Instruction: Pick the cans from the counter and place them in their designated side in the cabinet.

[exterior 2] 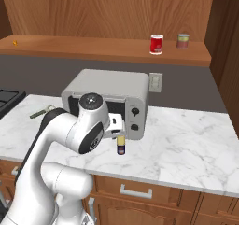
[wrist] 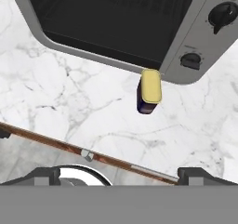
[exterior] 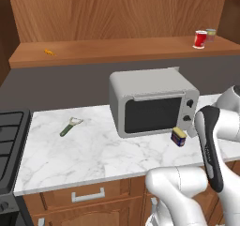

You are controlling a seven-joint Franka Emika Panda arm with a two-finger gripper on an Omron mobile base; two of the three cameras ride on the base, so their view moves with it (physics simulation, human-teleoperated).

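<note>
Hand view: the squat dark blue can with its yellow top stands upright on the marble surface, just before the microwave; the claw hangs above, fingers spread apart.

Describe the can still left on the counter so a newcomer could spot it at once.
Find the grey microwave on the white marble counter. Just in front of its knob panel stands a squat dark blue can with a yellow label and top. The red can and the pale can stand up on the cabinet shelf instead.
</note>
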